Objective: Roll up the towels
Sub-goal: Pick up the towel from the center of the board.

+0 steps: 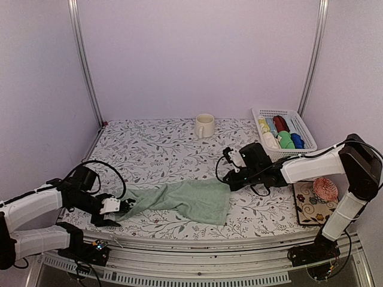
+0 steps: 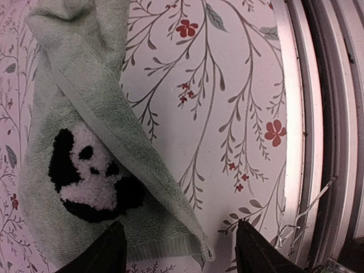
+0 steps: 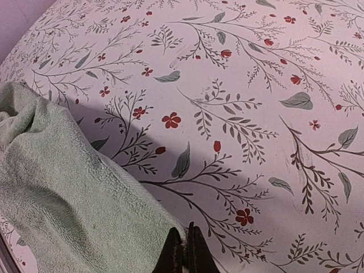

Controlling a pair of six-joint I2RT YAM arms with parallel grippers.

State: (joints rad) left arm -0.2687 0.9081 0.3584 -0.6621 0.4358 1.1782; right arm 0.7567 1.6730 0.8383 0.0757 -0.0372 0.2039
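A pale sage green towel [image 1: 185,200] lies loosely spread near the table's front edge, with a panda patch [image 2: 91,176] near its left end. My left gripper [image 1: 122,208] sits low at that end, open. Its fingers stand either side of the towel's folded corner [image 2: 196,242] without closing on it. My right gripper [image 1: 230,179] is at the towel's far right corner. In the right wrist view this gripper [image 3: 185,253] is shut, with the towel's edge [image 3: 114,193] pinched between its tips.
A cream mug [image 1: 204,125] stands at the back centre. A white basket [image 1: 261,113] at the back right holds several rolled cloths. A patterned mat [image 1: 306,206] with a pink object [image 1: 325,188] lies at the right. The table's metal front rail [image 2: 318,142] runs close to my left gripper.
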